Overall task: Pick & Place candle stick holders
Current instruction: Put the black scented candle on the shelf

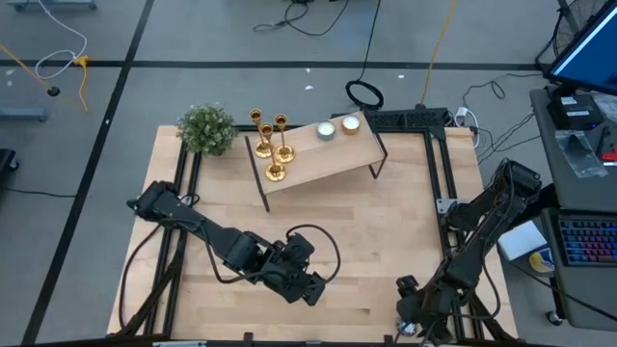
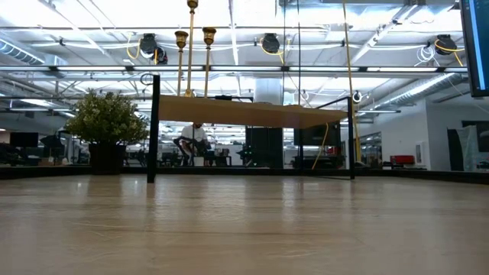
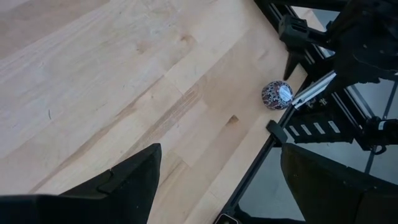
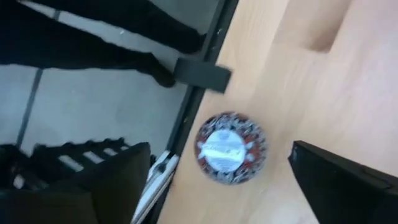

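Observation:
Three gold candle stick holders (image 1: 275, 146) stand on their round bases at the left end of a raised wooden shelf (image 1: 323, 159) at the table's far side. In the low view their tops (image 2: 192, 34) rise above the shelf (image 2: 252, 113). My left gripper (image 1: 310, 287) hangs open over bare wood near the table's front middle (image 3: 221, 152). My right gripper (image 1: 413, 306) is open at the near right corner. Its fingers (image 4: 221, 148) stand on either side of a small round patterned disc (image 4: 230, 149) lying flat on the table, with a gap on both sides.
Two tealights (image 1: 337, 127) sit on the shelf's right end. A potted plant (image 1: 206, 128) stands at the far left corner. The black table frame (image 3: 292, 127) runs just beside the disc (image 3: 277, 94). Bare wood lies between the shelf and both arms.

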### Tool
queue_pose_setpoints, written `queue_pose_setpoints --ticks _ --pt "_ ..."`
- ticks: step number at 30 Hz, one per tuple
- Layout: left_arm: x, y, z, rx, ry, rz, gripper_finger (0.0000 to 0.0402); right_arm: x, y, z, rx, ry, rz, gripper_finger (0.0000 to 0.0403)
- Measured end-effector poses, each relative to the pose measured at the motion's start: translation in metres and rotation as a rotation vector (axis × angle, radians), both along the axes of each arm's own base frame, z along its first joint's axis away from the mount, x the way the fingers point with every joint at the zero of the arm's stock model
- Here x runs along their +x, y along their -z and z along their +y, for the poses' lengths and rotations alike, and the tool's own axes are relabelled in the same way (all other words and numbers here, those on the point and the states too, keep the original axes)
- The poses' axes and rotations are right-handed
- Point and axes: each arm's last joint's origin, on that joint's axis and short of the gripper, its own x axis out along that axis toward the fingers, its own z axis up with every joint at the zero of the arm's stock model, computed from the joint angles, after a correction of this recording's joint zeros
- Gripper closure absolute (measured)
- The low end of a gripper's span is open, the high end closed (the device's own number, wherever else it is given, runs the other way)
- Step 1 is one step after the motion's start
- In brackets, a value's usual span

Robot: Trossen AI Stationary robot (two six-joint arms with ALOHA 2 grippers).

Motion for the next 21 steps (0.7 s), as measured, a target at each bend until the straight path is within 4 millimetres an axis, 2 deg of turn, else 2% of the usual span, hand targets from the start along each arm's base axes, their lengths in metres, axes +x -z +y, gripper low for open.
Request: queue_pose_setpoints --ticks 5,11,21 --pt "0.0 0.0 0.0 0.0 0.001 0.0 0.0076 0.001 -0.001 0.001 0.026 0.068 0.02 0.0006" --pt "0.0 0.0 0.0 0.01 0.012 0.0 0.0076 -0.004 0.0 0.004 0.012 0.097 0.004 0.0008" --pt "0.0 0.0 0.0 0.012 0.014 0.0 0.0076 -0.012 0.03 -0.007 -0.013 0.133 0.046 0.0009"
